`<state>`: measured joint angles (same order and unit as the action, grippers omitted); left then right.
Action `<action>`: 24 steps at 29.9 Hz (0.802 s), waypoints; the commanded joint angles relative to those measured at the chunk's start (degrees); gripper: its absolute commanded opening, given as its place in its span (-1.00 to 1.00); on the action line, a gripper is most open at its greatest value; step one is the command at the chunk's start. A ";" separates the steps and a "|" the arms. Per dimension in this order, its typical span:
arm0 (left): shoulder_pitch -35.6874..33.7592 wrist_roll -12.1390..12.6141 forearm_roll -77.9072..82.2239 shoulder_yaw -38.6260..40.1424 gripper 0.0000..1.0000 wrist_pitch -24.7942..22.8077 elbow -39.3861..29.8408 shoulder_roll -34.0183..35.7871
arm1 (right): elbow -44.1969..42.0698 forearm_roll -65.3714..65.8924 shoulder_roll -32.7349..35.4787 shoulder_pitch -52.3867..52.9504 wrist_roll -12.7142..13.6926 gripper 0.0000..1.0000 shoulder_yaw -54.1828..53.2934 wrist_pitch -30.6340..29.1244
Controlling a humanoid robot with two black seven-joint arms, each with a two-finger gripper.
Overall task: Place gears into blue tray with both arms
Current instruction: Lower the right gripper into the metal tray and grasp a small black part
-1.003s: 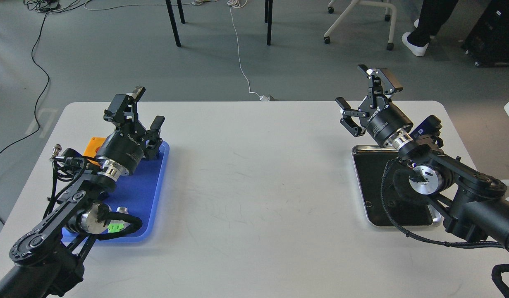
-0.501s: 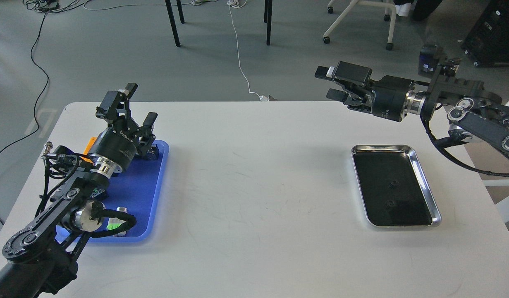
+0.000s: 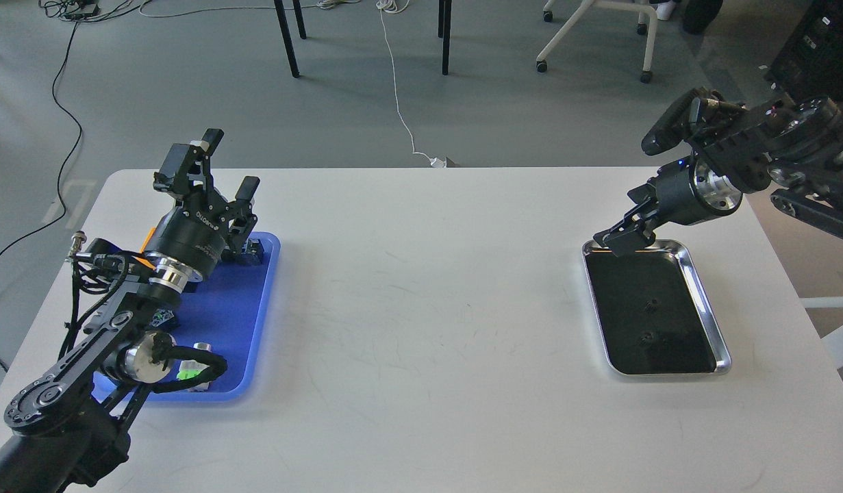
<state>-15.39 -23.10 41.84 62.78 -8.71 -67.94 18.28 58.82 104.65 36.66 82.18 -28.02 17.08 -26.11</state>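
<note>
Two tiny black gears (image 3: 652, 303) (image 3: 646, 337) lie on the dark floor of a silver tray at the right. The blue tray (image 3: 246, 311) lies at the left of the table. My left gripper (image 3: 227, 166) is raised over the blue tray's far end, open, with nothing between its fingers. My right gripper (image 3: 620, 238) points down and left over the silver tray's far left corner. It looks dark and is seen from the side, with its finger pads in view. It is apart from both gears.
The silver tray (image 3: 709, 311) has a shiny raised rim. In the blue tray lie a green-marked part (image 3: 188, 374), a small silver piece (image 3: 202, 347), an orange piece (image 3: 146, 241) and a dark part (image 3: 257, 250). Chair legs and cables stand on the floor beyond the table.
My right arm swung from over the silver tray up and out to the right, then brought its gripper down over the tray's far left corner. The left gripper shifted slightly back and left.
</note>
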 commanded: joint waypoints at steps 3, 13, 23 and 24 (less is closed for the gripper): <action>0.10 -0.10 0.08 -0.02 0.96 0.01 -0.09 0.00 | -0.19 2.83 1.05 -0.36 0.02 0.92 4.62 0.00; 0.10 -0.10 0.08 -0.11 0.96 -0.08 -0.09 -0.08 | -0.81 4.42 2.19 -5.18 0.02 0.85 5.95 0.27; 0.19 -0.19 0.08 -0.29 0.96 -0.17 -0.18 0.18 | -5.02 3.89 1.49 -10.90 0.02 0.64 3.75 0.79; 0.19 -0.10 0.08 -0.29 0.96 -0.17 -0.18 0.09 | -5.46 3.81 1.49 -11.17 0.02 0.59 3.66 0.97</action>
<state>-15.21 -23.27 41.93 62.60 -8.86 -68.05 18.44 54.41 108.57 38.19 71.93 -28.00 20.97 -25.41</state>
